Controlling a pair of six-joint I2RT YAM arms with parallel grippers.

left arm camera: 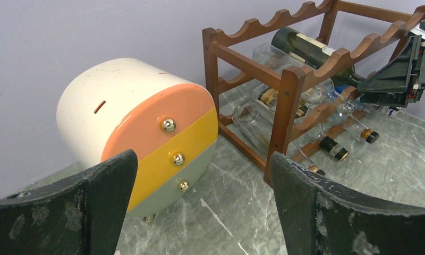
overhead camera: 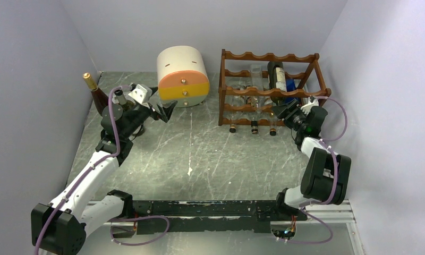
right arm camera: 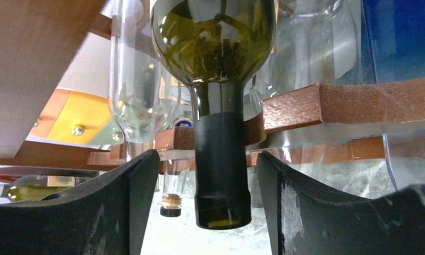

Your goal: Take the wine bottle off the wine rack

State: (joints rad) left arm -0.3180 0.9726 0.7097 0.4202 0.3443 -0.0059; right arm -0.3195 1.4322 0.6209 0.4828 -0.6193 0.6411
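Right jaws part-open astride neck of bottle [right arm camera: 213, 48], not touching. You pull askew: shoulder catches rail [right arm camera: 348, 103] at 3 o'clock, rack [overhead camera: 269, 56] drags. Left jaws wide, empty.

The left arm [overhead camera: 88, 175] stretches from its base at the near edge forward along the left side, its white forearm sloping up to a dark wrist turned to the right; the left gripper [overhead camera: 165, 110] points right, jaws spread wide. The right arm [overhead camera: 323, 172] folds sharply at the elbow on the right side, forearm running forward and inward; the right gripper [overhead camera: 280, 111] points left and away, its dark fingers [right arm camera: 120, 207] parted at a middling gap
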